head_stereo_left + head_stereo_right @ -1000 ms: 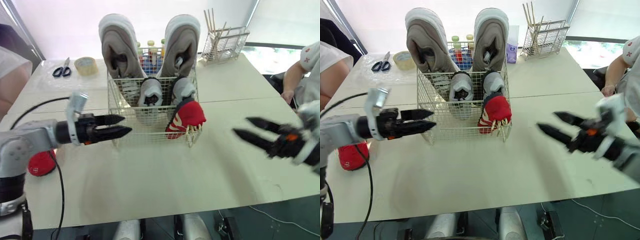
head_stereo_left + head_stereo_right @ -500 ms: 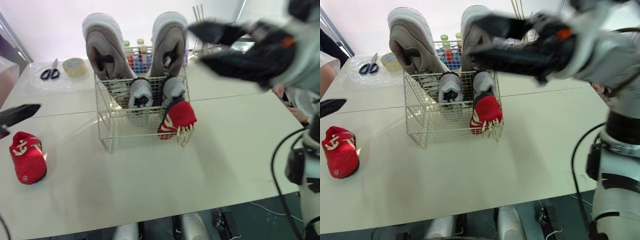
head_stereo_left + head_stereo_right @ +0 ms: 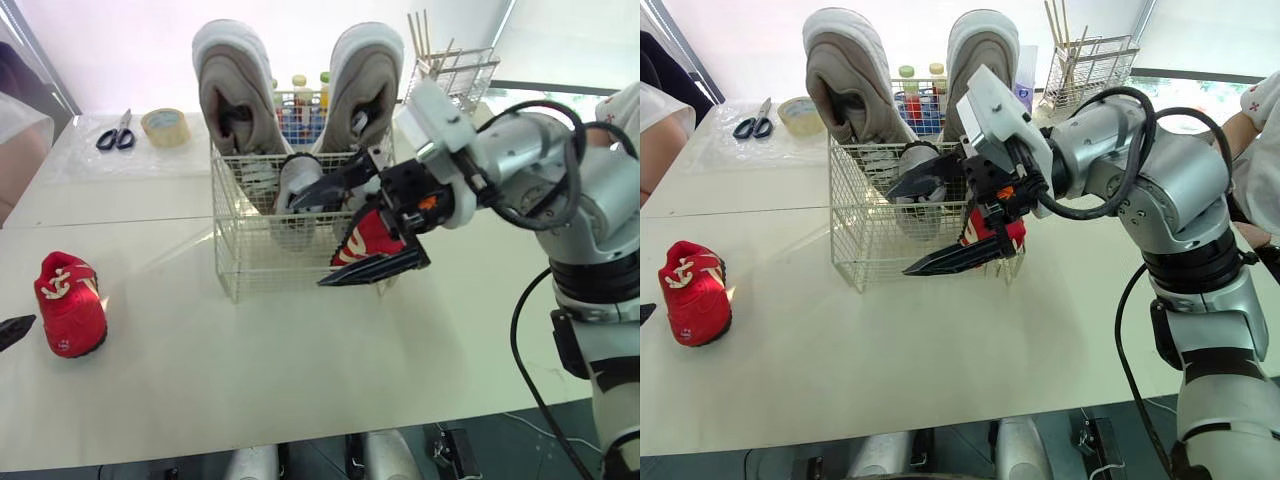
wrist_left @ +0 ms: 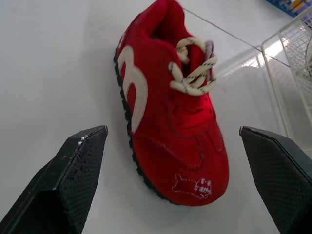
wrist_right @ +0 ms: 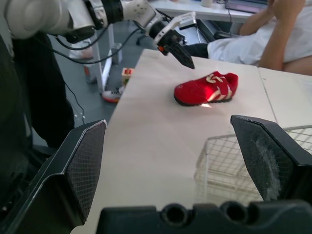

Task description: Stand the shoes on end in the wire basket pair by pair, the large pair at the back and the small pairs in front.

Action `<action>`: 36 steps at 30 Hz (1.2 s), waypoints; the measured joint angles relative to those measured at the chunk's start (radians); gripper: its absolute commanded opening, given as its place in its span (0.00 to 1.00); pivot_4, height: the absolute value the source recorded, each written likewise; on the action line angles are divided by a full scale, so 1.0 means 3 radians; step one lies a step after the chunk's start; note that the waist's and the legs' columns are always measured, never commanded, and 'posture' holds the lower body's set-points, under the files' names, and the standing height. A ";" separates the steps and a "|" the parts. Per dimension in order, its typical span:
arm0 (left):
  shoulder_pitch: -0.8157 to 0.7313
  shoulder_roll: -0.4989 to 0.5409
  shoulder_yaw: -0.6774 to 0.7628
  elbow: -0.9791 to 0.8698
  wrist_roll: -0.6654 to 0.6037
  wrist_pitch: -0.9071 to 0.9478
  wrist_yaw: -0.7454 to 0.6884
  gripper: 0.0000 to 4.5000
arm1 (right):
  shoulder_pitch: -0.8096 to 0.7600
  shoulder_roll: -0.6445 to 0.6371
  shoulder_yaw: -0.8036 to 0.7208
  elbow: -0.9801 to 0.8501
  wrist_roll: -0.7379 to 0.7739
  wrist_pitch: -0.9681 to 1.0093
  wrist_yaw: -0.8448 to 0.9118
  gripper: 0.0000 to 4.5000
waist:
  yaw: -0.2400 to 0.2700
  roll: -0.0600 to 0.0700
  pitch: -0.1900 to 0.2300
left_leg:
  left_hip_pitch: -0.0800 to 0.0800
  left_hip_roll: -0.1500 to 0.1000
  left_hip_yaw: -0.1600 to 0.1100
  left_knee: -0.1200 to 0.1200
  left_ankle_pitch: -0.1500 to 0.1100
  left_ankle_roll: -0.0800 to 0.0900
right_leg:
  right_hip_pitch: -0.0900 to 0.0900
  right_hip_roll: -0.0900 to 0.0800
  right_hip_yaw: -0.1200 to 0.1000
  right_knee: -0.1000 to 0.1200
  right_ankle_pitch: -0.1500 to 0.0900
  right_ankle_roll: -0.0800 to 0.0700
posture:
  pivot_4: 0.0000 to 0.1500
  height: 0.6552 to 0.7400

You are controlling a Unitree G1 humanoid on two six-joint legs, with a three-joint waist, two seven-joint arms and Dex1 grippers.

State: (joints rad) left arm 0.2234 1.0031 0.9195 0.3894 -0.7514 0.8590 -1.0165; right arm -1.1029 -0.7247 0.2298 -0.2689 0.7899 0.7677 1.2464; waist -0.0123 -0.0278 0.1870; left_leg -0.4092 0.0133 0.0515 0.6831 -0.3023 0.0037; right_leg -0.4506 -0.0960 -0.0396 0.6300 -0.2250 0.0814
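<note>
My left gripper (image 4: 171, 130) spread wide; small red lace-up shoe (image 3: 72, 316) flat on white table (image 3: 300, 380), just ahead of fingertips, apart. My right gripper (image 3: 306, 245) spread, at front of white wire basket (image 3: 240, 265).

Wire basket (image 3: 240, 275) holds the large grey pair (image 3: 232, 95) on end at the back, w/ a small grey pair (image 3: 296, 170) in front, partly hidden, prob. upright too. One small red shoe (image 3: 366, 238) stands at the front-right corner. Its mate (image 4: 170, 122) lies sole-down on the table (image 3: 300, 380), well off to my left.

A red shoe (image 5: 205, 89) lies on the table (image 5: 146, 146), apart from the wire basket (image 5: 225, 165).
</note>
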 measured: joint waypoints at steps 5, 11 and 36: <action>-0.0343 -0.0015 -0.0262 0.0267 0.0235 -0.0366 0.0067 1.00 | 0.0001 0.0001 -0.0012 0.0080 -0.0097 0.0003 0.0091 0.99 | -0.0022 0.0005 -0.0001 | 0.0003 0.0004 -0.0002 -0.0010 0.0005 -0.0012 | -0.0003 -0.0004 -0.0007 0.0002 0.0000 -0.0016 | 1.00 1.00; -0.0990 -0.0005 -0.0832 0.0975 0.0570 -0.0671 0.0042 1.00 | -0.0046 0.0050 -0.0049 0.0178 -0.0137 0.0040 0.0059 0.99 | -0.0025 0.0005 -0.0002 | 0.0001 0.0004 0.0004 -0.0011 0.0006 -0.0011 | -0.0010 -0.0007 -0.0014 0.0003 0.0007 -0.0007 | 1.00 1.00; -0.2389 -0.0546 -0.0474 -0.1808 0.0034 -0.1080 0.1771 0.01 | -0.0314 0.0171 -0.0416 0.1011 -0.0344 0.0267 -0.0209 1.00 | 0.0090 -0.0036 -0.0014 | -0.0013 0.0005 -0.0016 0.0000 0.0021 -0.0038 | 0.0011 -0.0036 -0.0088 -0.0014 0.0039 -0.0014 | 1.00 1.00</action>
State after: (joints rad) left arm -0.4932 0.8393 0.7772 -0.1529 -0.7413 0.5351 -0.4853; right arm -1.1969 -0.6734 0.1050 0.0343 0.6867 0.8478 1.1835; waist 0.0147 -0.0386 0.1829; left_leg -0.4132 0.0148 0.0466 0.6829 -0.2960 -0.0078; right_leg -0.4474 -0.1068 -0.0660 0.6256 -0.2135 0.0772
